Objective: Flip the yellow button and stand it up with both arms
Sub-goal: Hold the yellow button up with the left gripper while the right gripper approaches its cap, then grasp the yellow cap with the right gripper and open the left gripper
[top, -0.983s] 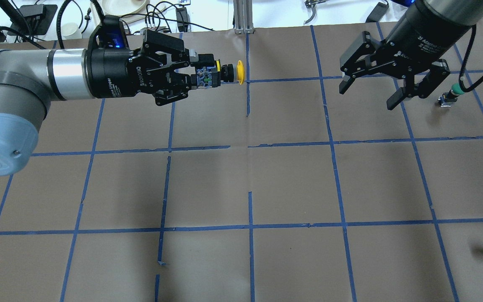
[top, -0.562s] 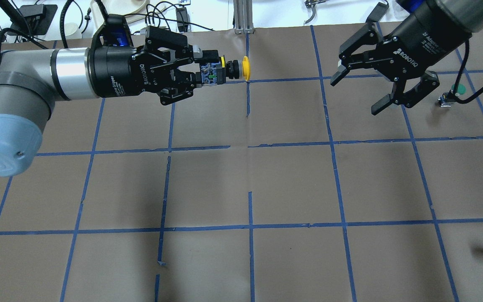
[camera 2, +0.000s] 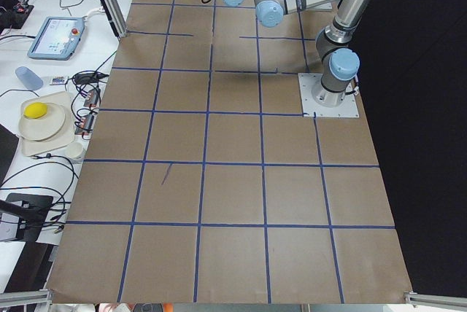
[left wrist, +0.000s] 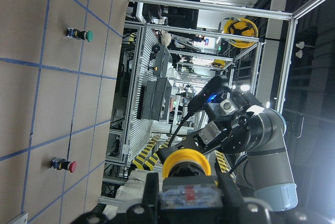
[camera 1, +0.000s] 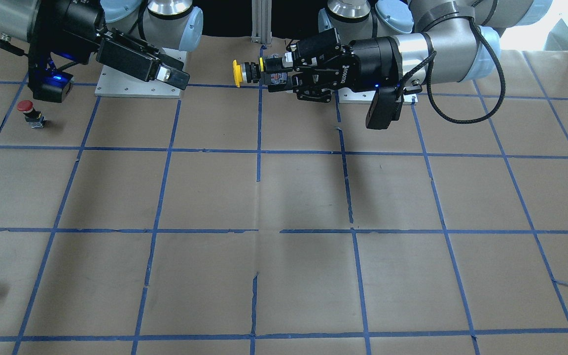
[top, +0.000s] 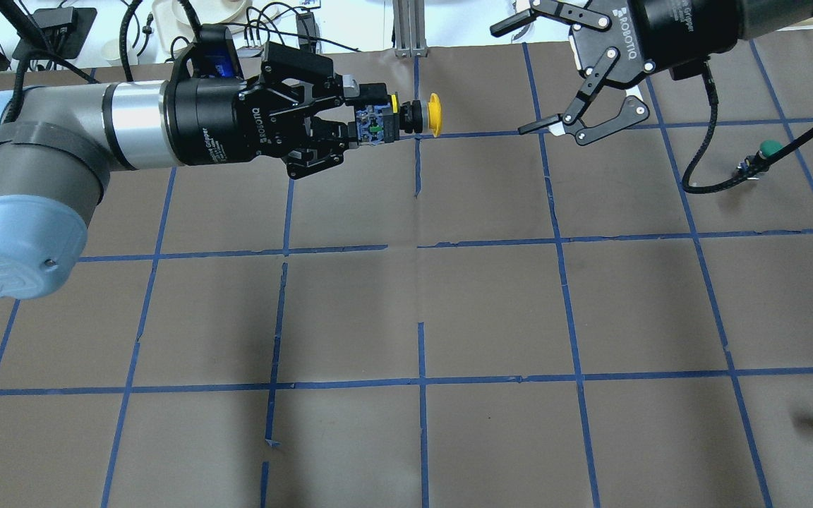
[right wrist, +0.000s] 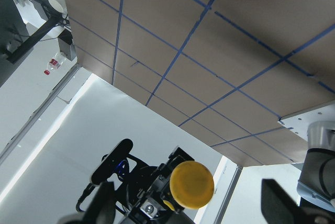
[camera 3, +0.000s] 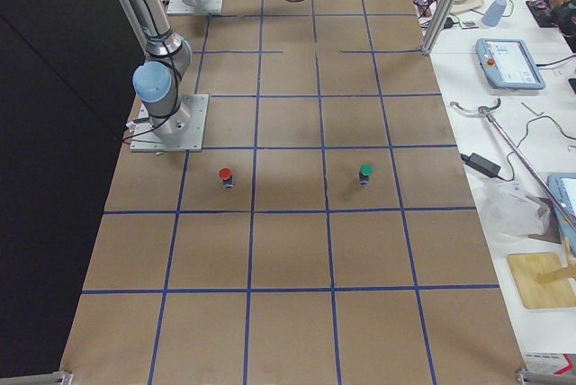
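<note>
We see the yellow button (top: 403,118) already off the table (top: 491,303). The left claw (top: 353,121) is closed on its grey body and holds it level in the air, with the cap turned toward the right claw (top: 512,79). The yellow button hangs well apart from the green button (top: 770,148), on the robot's left of it.

The right claw is wide open and empty. It is raised between the green button and the yellow one and touches neither of them. In its wrist camera the yellow cap faces us directly.

We judge that the pick-up is done and the handover is only prepared. In our opinion 3 steps are left:
1. The right claw closes on the cap or neck.
2. The left claw lets go.
3. The button is turned and put down standing on the table.

The red button (camera 1: 26,105) stands near the green button and is not part of this work.
</note>
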Tool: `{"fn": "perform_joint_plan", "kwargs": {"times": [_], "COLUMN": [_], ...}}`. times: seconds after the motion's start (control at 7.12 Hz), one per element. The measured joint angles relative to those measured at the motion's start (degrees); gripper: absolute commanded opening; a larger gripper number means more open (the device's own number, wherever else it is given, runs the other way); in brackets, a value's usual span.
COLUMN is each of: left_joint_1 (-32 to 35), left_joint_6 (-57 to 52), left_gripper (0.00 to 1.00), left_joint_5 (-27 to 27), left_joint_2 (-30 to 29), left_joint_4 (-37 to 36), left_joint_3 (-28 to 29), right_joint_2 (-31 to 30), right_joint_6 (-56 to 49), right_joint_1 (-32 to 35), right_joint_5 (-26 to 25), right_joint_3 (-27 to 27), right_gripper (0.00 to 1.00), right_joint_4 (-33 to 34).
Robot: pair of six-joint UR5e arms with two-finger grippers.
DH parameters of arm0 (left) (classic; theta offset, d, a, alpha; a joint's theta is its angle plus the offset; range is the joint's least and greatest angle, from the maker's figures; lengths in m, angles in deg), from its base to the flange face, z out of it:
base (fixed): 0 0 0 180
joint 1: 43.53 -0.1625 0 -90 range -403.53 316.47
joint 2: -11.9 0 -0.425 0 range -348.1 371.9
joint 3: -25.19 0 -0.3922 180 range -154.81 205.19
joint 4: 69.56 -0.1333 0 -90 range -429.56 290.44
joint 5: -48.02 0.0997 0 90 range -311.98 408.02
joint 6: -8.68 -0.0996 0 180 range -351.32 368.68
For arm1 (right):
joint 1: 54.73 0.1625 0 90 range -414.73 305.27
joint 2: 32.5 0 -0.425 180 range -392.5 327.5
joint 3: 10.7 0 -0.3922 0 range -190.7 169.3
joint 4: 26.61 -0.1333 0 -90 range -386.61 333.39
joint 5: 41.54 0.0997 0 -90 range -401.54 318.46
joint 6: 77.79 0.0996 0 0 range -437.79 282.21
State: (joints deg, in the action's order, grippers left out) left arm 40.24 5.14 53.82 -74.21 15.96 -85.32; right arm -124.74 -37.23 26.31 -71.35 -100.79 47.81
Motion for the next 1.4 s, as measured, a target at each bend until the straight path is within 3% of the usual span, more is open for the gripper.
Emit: {"fn": "perform_joint_plan", "kwargs": {"times": [0.42, 0.84, 1.26, 1.4], "left_joint_1": [-0.01, -0.02, -0.02, -0.02], "left_joint_6": [0.01, -0.07, -0.15, -0.14], "left_gripper": [0.25, 0.25, 0.25, 0.25], "left_joint_5": [0.09, 0.17, 0.25, 0.26], "left_joint_2": [-0.09, -0.11, -0.11, -0.11], "left_joint_4": [-0.01, 0.0, 0.0, -0.01], "left_joint_3": [0.03, 0.03, 0.03, 0.03], "right_joint_2": [0.13, 0.1, 0.13, 0.13], "right_joint_6": [5.23, 5.66, 5.94, 5.94], "right_joint_1": [5.29, 6.48, 6.55, 6.56], "right_joint_5": [0.38, 0.2, 0.15, 0.12], "right_joint_3": [-2.49, -3.62, -3.86, -3.91], "right_gripper": [0.97, 0.79, 0.39, 0.33], "right_joint_4": [5.24, 7.66, 9.72, 9.79]}}
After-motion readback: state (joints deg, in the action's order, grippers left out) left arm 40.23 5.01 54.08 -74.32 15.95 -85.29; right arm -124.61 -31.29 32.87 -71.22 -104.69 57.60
